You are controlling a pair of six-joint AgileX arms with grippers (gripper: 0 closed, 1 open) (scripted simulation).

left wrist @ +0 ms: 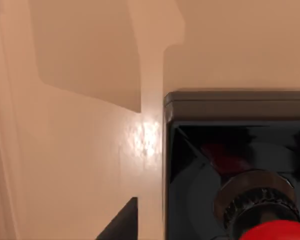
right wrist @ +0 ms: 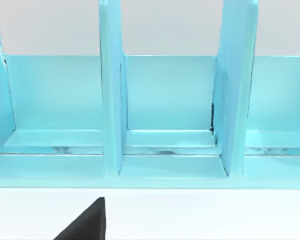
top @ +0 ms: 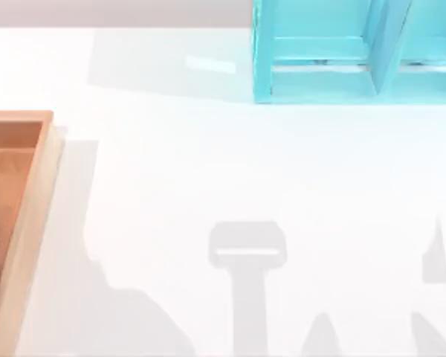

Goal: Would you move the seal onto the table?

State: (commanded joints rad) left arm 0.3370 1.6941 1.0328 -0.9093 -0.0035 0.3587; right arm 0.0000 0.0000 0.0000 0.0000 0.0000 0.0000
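Note:
The seal [left wrist: 235, 150] looms very close in the left wrist view: a black square block with a metal collar and a glossy red knob [left wrist: 275, 232] on top. It stands on the light wooden floor of the tray [left wrist: 80, 150]. A dark edge of my left gripper [left wrist: 119, 224] shows beside the seal, a little apart from its block. The white table [top: 208, 171] stretches across the top view. A dark part of my right gripper [right wrist: 87, 222] hangs over the table in front of the shelf unit.
The wooden tray [top: 48, 186] lies at the table's left edge. A turquoise shelf unit [top: 334, 59] with upright dividers [right wrist: 110, 100] stands at the back right. Arm shadows fall on the table's front half.

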